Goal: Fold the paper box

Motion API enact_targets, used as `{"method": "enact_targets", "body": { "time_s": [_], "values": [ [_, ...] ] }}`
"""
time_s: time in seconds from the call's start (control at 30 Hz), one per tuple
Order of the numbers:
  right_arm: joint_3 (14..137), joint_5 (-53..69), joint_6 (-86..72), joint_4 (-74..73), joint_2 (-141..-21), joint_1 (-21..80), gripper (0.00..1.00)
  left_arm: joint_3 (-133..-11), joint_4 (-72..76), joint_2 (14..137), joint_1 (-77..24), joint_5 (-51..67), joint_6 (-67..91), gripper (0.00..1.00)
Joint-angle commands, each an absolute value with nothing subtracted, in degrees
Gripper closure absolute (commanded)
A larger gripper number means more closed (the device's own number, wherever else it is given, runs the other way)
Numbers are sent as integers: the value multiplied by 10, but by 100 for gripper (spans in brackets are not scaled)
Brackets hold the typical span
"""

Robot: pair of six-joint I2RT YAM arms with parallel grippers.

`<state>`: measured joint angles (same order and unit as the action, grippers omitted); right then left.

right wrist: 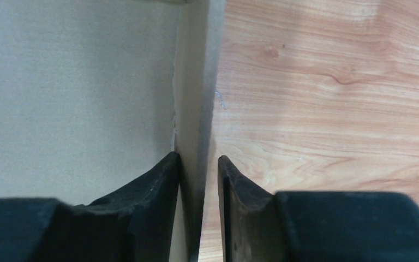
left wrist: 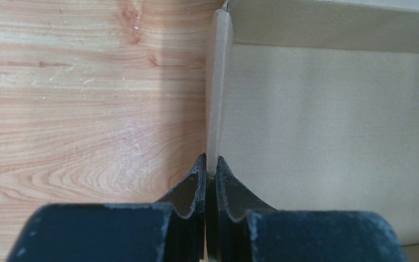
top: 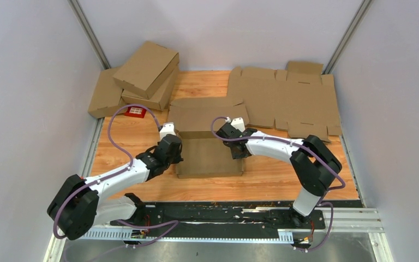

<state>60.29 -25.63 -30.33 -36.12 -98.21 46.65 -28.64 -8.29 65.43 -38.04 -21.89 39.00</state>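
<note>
Wood tabletop [top: 125, 147], grey walls round it. Far L: stack of folded boxes [top: 144, 68], red tag [top: 135, 112] half hidden beneath. L gripper [left wrist: 209, 164] is clenched tight on the thin left wall of the paper box [top: 207, 155]. The box sits mid-table btwn both arms: plain brown, shallow tray, lid panel behind, its tilt unclear. Overhead, both sets of fingertips are hidden under the wrists. R gripper [right wrist: 198, 164] straddles the right wall, inner finger touching, slit of gap at the outer, so not clamped. Far R: flat blanks [top: 294, 101].
</note>
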Motion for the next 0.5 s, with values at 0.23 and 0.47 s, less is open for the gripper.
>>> {"method": "enact_targets", "body": {
  "time_s": [0.23, 0.47],
  "values": [
    [569, -196, -245, -334, -906, 433, 54, -351, -148, 692, -396, -291, 422, 59],
    [574, -155, -231, -323, -887, 432, 50, -365, -160, 663, -397, -282, 396, 52]
  ]
}}
